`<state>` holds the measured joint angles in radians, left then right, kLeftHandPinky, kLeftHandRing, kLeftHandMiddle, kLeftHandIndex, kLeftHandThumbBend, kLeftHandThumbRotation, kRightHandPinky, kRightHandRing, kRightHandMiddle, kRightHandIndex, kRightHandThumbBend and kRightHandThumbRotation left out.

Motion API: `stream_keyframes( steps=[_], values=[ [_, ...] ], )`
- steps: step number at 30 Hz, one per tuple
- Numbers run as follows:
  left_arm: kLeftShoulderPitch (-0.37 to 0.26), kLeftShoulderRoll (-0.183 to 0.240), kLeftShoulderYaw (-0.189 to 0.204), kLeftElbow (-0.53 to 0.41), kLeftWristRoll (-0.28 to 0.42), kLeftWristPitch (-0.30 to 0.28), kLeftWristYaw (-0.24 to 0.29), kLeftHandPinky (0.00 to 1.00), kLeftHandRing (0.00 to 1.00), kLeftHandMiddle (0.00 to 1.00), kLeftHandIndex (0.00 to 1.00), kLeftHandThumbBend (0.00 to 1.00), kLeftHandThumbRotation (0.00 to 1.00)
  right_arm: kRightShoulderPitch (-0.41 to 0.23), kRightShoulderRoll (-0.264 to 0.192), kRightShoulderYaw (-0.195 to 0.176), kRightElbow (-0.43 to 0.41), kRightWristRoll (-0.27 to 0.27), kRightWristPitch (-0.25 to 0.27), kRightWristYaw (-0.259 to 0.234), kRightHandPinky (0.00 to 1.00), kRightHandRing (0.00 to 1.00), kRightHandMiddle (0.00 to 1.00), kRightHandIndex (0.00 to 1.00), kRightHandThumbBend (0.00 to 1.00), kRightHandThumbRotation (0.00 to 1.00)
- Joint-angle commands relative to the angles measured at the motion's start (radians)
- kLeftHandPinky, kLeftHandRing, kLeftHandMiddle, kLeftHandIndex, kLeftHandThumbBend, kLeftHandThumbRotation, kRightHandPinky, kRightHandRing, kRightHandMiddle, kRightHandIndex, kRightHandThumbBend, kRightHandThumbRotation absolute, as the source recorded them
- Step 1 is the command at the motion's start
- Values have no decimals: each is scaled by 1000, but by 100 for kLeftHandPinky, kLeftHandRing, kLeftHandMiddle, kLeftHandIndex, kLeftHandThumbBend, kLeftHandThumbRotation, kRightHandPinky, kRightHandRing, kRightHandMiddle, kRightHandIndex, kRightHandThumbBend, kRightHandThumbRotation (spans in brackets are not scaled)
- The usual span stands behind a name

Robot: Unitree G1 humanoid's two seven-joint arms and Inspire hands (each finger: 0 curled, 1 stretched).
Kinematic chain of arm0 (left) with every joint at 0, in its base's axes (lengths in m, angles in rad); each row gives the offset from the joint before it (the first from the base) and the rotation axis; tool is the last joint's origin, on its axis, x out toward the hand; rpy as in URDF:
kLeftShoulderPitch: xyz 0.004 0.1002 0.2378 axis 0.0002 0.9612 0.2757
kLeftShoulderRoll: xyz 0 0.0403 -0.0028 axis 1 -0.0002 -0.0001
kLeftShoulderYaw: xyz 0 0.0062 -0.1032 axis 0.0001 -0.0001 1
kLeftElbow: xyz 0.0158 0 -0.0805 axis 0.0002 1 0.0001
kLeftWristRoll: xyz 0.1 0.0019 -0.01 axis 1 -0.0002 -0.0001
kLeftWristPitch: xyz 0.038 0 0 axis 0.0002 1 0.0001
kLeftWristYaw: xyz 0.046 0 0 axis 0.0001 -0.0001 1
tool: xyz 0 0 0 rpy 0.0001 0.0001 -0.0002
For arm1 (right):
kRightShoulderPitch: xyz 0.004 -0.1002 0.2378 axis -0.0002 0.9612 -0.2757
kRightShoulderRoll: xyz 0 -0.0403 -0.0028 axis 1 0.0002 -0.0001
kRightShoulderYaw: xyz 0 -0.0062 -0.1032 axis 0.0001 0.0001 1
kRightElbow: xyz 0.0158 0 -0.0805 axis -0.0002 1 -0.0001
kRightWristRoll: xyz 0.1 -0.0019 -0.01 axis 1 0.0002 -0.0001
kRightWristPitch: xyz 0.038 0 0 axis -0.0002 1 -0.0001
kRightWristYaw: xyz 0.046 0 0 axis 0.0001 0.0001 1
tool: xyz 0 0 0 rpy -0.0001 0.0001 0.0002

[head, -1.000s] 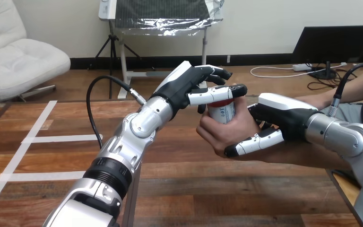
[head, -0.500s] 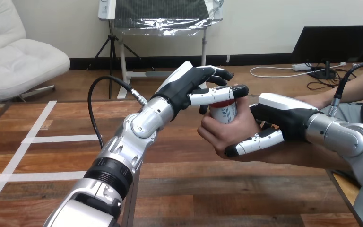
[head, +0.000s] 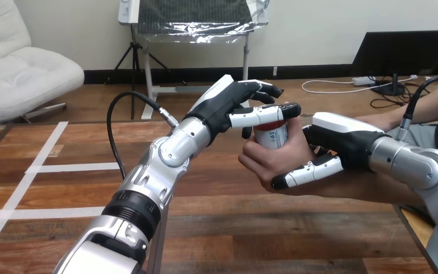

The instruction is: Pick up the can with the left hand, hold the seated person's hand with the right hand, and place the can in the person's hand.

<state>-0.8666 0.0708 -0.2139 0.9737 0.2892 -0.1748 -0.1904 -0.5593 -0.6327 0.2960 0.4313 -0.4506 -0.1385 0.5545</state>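
Pinching the can (head: 272, 136) at its top, my left hand (head: 223, 107) fingers (head: 262, 88) and thumb grip it. The person's hand (head: 274, 162) wraps it, above the table (head: 234, 228). My right hand (head: 336, 140) is open over that hand, thumb stretched out in front.

Got left hand (head: 228, 105) raised mid-view, thumb and fingers curled on can (head: 272, 136) top, pinching it I think. Got right hand (head: 336, 140) in from the right, open over person's hand (head: 274, 160), thumb in front.
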Motion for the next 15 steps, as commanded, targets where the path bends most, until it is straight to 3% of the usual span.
stream_keyframes(
  steps=[1,15],
  values=[
    [-38,-1,-1,-42,-4,-8,1,70,77,80,79,83,65,-36,5,-15,-39,9,-5,-3,61,71,75,76,96,67],
    [-38,-1,-1,-42,-4,-8,1,70,77,80,79,83,65,-36,5,-15,-39,9,-5,-3,61,71,75,76,96,67]
  ],
)
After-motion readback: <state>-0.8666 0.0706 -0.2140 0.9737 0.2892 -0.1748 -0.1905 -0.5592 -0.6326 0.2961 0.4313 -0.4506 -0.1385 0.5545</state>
